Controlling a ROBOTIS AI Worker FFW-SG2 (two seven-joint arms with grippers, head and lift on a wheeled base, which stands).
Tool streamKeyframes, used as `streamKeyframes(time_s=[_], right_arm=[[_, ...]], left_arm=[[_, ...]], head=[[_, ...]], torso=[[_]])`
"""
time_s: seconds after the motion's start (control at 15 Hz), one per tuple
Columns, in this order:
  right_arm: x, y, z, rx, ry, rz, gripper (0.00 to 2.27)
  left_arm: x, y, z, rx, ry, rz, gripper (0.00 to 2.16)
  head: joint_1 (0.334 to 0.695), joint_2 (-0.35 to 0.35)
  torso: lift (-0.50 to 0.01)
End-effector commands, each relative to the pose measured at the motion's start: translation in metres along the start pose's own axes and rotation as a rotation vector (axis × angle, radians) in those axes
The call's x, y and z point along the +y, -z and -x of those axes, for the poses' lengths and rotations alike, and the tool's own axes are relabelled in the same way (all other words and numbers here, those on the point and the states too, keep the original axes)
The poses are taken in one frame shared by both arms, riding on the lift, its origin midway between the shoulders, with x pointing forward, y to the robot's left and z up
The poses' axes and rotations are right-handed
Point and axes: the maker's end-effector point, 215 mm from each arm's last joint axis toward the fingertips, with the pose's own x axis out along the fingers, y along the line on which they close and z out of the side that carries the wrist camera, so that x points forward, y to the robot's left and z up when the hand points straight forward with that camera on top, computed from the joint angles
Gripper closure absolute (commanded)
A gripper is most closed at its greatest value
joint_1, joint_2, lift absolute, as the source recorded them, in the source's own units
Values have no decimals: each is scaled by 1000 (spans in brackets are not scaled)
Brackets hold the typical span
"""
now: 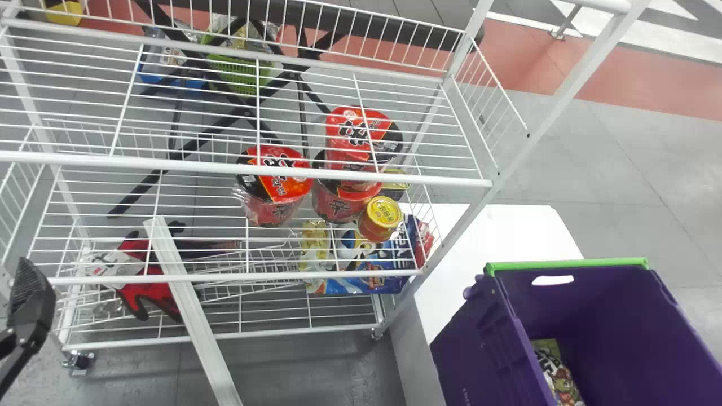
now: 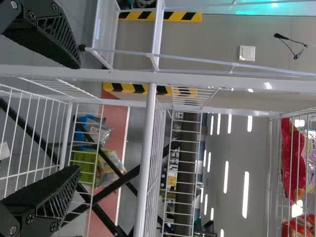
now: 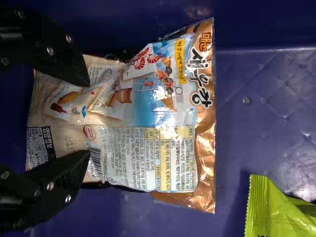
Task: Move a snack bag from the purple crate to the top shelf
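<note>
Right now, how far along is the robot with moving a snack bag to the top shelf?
Reaching looks done: the right gripper is open over a snack bag. Nothing appears in hand. The bag lies in the purple crate, so gripping, lifting and shelving remain.

I count one purple crate (image 1: 485, 344), with at least two snack bags in it: one brown-edged (image 3: 173, 158), one lime green (image 3: 274, 207). One white table (image 1: 496, 231), one wire rack (image 1: 169, 164). On the rack I make it at least three red noodle tubs (image 1: 276, 175), some overlapping, and two yellow-lidded cans, one in front (image 1: 383, 213), one behind (image 1: 395, 185). One blue bag (image 1: 389, 276) too, and at least one red glove (image 1: 149, 293), tangled enough that I can't swear to the number. Two casters (image 1: 78, 361) that I can see, one green basket (image 1: 240, 76), one blue bin (image 1: 169, 79).
</note>
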Motion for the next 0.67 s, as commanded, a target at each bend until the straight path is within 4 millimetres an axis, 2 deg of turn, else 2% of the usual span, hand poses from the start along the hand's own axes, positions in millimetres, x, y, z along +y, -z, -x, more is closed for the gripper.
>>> streamKeyframes(time_s=[0.0,0.07,0.27,0.4,0.6], right_arm=[[-1,3,0,8,7,-14,1281],[-4,6,0,15,21,-23,1592],[-5,12,0,38,32,-59,1592],[-5,10,4,31,32,-78,1592],[-7,18,14,44,44,-154,1588]], left_arm=[[1,-1,0,-2,-3,0,90],[2,0,0,-1,-3,-1,90],[2,0,1,1,-3,-1,90],[2,1,1,2,-4,0,90],[2,1,1,2,-5,1,90]], head=[[695,-350],[695,-350],[695,-350],[695,-350],[695,-350]], torso=[[-451],[-451],[-451],[-451],[-451]])
